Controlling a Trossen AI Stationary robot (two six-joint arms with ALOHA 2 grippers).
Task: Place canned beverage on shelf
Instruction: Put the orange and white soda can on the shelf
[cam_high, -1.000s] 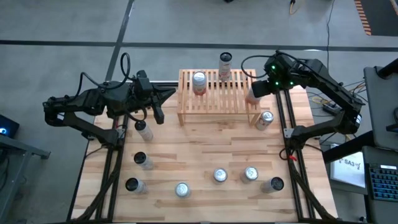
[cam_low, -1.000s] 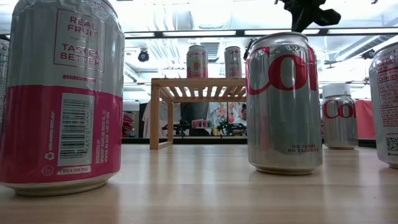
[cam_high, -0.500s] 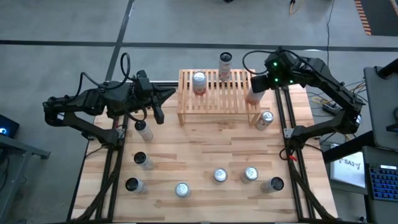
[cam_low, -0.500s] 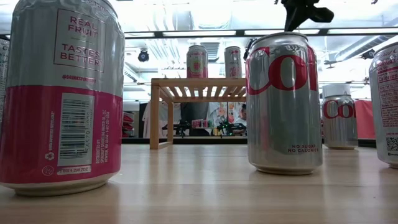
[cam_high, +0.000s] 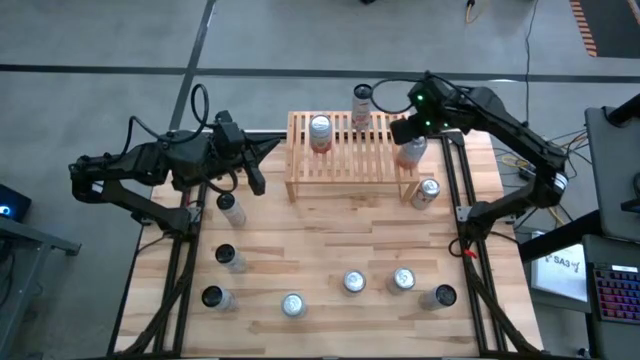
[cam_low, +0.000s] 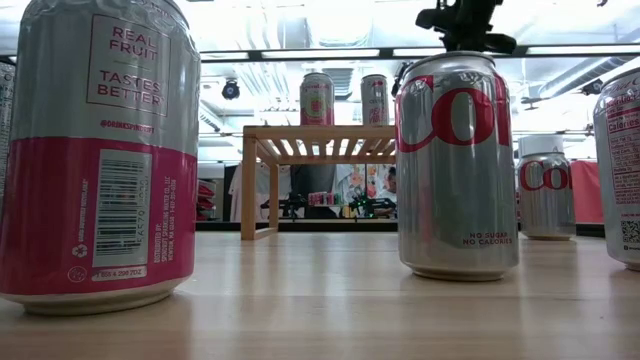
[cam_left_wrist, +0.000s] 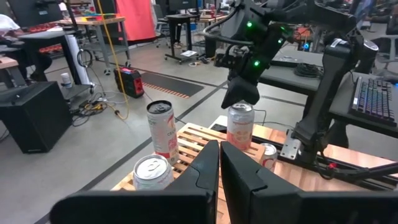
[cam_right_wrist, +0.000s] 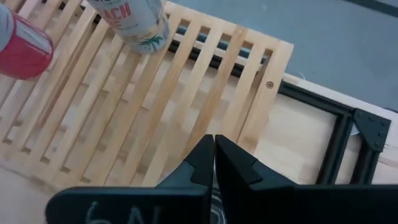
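The right gripper (cam_high: 409, 142) hangs at the right end of the shelf (cam_high: 350, 158), upper centre-right of the high view, its fingers pressed together with nothing between them; just under it a peach-coloured can (cam_left_wrist: 239, 126) stands at that end of the rack. The left gripper (cam_high: 262, 152), likewise pinched shut and empty, waits beside the shelf's left end.

On the light slatted shelf, a red-and-silver can (cam_high: 320, 132) stands near the left, and a pale can (cam_high: 362, 104) stands at the back edge. A silver can (cam_high: 428, 191) sits on the tabletop (cam_high: 320, 250) just off the shelf's right front corner. More cans are scattered over the pale wood-plank surface: three down the left side and four along the lower edge of the frame.

Around the tabletop lies grey concrete floor. The left wrist view shows a workshop behind: desks, a black case, a yellow cable and a red panel.
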